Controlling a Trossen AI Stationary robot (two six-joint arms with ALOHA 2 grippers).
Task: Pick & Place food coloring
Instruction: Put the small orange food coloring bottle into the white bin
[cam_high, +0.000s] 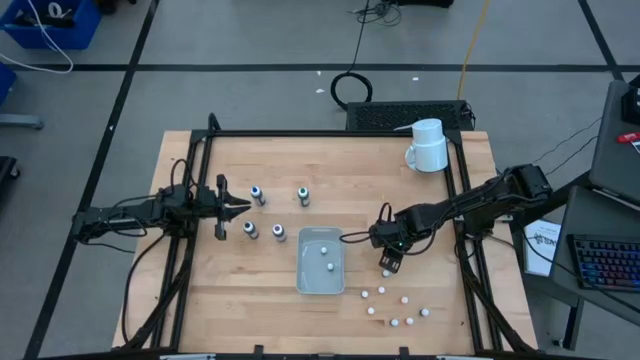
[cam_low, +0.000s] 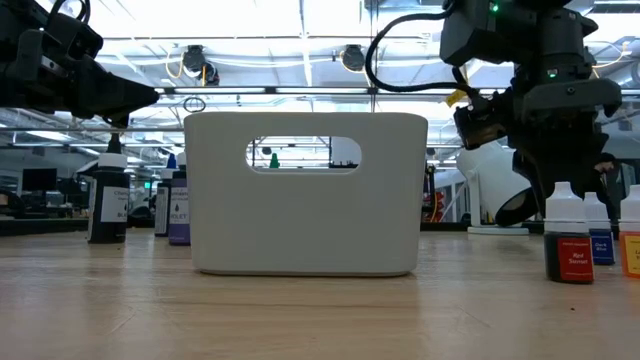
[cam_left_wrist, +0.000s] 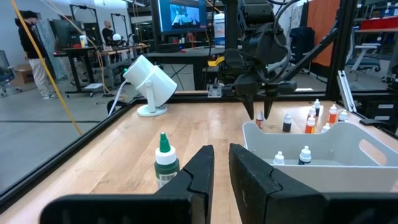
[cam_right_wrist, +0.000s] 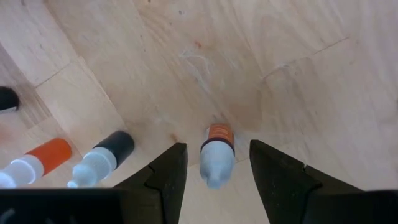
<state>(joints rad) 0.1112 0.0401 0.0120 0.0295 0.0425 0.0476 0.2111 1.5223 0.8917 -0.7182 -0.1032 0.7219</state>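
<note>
Several small white-capped food coloring bottles (cam_high: 394, 308) stand at the table's near right. Two lie in the pale bin (cam_high: 302, 270). A few larger dark-capped bottles (cam_high: 265, 212) stand near my left gripper (cam_high: 244, 207), which hovers level, its fingers nearly together, touching nothing. My right gripper (cam_right_wrist: 217, 168) points down, open, its fingers on either side of a red-labelled bottle (cam_right_wrist: 216, 155) without touching it. That bottle (cam_low: 568, 245) stands upright on the wood, and my right gripper (cam_high: 388, 264) hangs just right of the bin.
A white lamp-like cylinder sits at the far right of the table. Black- and orange-labelled bottles (cam_right_wrist: 99, 160) stand close beside the red one. The black frame rails (cam_high: 462, 200) run along both sides. Bare wood lies in front of the bin.
</note>
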